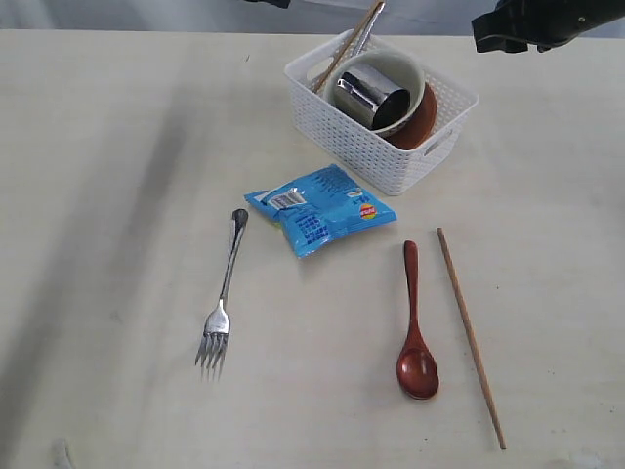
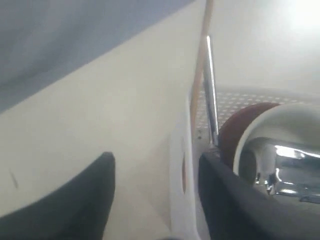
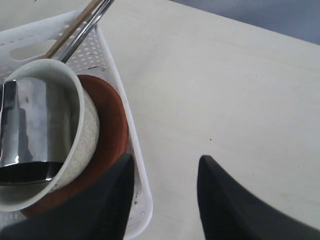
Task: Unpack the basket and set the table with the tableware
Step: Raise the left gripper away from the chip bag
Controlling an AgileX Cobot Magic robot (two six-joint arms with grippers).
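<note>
White perforated plastic basket point(image 1: 410, 156) on the pale beige table point(image 1: 117, 147) holds cream bowl point(image 1: 415, 73) with shiny steel cup point(image 1: 373, 98) inside, small brown plate point(image 1: 425, 122), steel knife point(image 3: 86, 31) and one wooden chopstick point(image 3: 75, 26). Outside the basket we see blue snack packet point(image 1: 320, 210) (closest to it), steel fork point(image 1: 227, 293), red-brown wooden spoon point(image 1: 414, 322), second chopstick point(image 1: 469, 332). Left gripper point(image 2: 156, 165) jaws apart high above the table; right gripper point(image 3: 166, 165) jaws apart, empty, in the air to the right of the basket.

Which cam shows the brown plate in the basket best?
Right wrist view: the brown plate shows a wide arc of rim, standing between the bowl and the basket wall. Exterior shows only a sliver; left wrist a blurred edge.
</note>
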